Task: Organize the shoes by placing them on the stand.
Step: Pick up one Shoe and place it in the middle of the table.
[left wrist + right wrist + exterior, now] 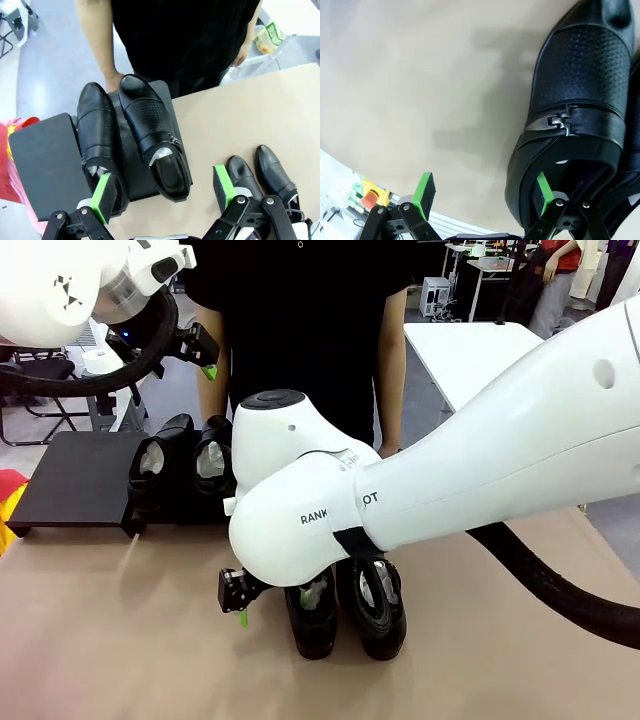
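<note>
Two glossy black shoes (160,465) (212,455) sit side by side on the flat black stand (75,480), toes pointing at the person. From above they show as the shoes (97,135) (152,130) on the stand (45,160), under my open left gripper (164,192), which hangs high at the back left (200,355). Two more shoes (312,615) (378,605) lie on the tan table. My right gripper (240,602) stands open low beside the left one's heel. Up close, that gripper (484,192) has one green pad (543,192) at the heel rim of the shoe (575,115).
A person in black stands at the table's far edge, one hand (112,80) hanging near the stand's back. My bulky right arm (450,470) spans the table's middle. Red and yellow cloth (8,502) lies left of the stand. Bare tabletop (110,630) spreads at front left.
</note>
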